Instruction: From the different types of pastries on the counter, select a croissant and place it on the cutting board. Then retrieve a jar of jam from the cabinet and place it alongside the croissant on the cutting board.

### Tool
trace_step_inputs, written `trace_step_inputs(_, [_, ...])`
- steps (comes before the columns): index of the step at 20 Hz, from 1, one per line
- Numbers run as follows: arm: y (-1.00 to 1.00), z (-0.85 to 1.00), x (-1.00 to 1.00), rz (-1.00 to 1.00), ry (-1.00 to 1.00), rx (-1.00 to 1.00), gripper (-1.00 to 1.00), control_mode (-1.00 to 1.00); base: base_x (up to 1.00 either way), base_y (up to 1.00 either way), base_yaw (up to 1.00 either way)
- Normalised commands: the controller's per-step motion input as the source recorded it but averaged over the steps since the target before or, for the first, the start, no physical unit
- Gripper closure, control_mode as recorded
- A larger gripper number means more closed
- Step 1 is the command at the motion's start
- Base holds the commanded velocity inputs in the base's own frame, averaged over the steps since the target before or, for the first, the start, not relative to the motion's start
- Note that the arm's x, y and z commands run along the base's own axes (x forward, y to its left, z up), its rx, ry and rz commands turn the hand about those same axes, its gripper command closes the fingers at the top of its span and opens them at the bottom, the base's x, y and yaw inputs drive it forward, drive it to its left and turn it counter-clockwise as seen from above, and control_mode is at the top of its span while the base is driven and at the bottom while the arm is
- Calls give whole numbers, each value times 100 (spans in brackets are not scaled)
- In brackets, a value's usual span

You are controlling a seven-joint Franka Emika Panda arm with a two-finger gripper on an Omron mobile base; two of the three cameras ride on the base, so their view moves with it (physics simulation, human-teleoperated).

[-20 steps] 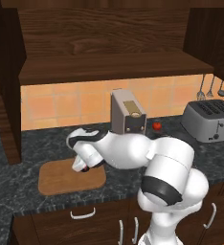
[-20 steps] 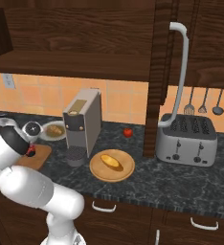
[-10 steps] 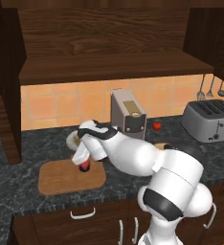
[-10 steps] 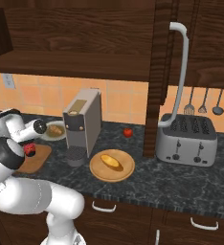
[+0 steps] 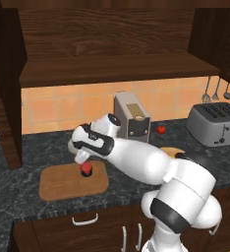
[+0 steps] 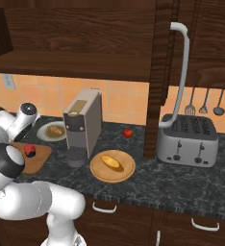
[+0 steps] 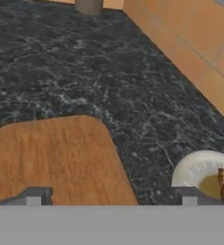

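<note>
Biggest worry: the lumpy golden-brown croissant [image 6: 54, 129] sits on a white plate [image 6: 43, 136] at 12 o'clock of the light-brown wooden cutting board [image 5: 63, 184], not on it. The tiny red-topped jam jar [image 5: 86, 169] stands on the board. The pincer [image 7: 111, 195] gapes wide, holding nothing; a careless swing could topple the jar.

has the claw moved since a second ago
Yes: the claw has lifted above the small red-topped jar on the light-brown wooden cutting board, jaws now open.

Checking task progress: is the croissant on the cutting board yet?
No. In the right base view the croissant lies on a white plate behind the cutting board, which carries the jar of jam.
</note>
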Motion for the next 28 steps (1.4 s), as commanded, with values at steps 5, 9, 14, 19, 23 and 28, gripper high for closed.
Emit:
trace_step_inputs(5, [2, 41, 16, -3, 2, -36, -100, -100, 0, 0, 0])
trace_step_inputs(9, [0, 52, 36, 0, 10, -15, -100, -100, 0, 0, 0])
trace_step_inputs(14, [-16, -27, 15, 1, 12, -9, -100, -100, 0, 0, 0])
trace_step_inputs(19, [-20, -52, 1, 0, 0, -2, -100, -100, 0, 0, 0])
trace_step_inputs(23, [-16, -12, 16, -3, 0, 0, -100, -100, 0, 0, 0])
trace_step_inputs(28, [-21, -19, 36, -7, 0, 0, -100, -100, 0, 0, 0])
